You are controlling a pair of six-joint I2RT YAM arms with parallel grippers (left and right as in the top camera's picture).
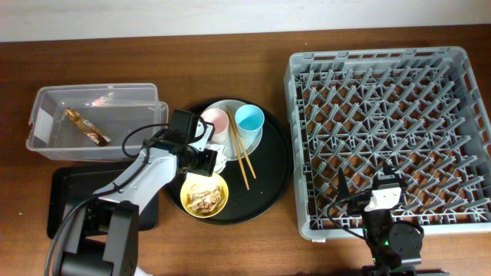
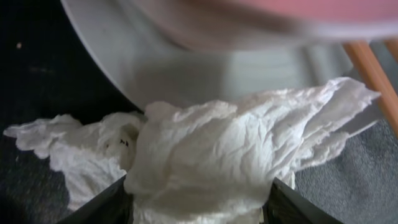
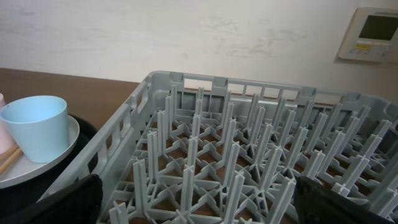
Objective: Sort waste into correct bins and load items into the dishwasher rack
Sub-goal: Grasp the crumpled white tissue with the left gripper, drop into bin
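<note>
Napkin (image 2: 205, 149) between fingers (image 2: 106, 208) of left gripper (image 2: 199, 200)

The left arm (image 1: 142, 175), to the left of the rack (image 1: 383, 54), has a long white shell between black joints, a boxy black wrist block and a black base. Thin black cables loop beside it, and its fingers (image 2: 102, 208) show as matte black wedges. The right arm (image 1: 391, 230), at the rack's near edge, is black apart from a small white plate near the wrist and a tiny green light lower down, with a black cable curving beside it and tapered black fingers (image 3: 68, 202).
</note>
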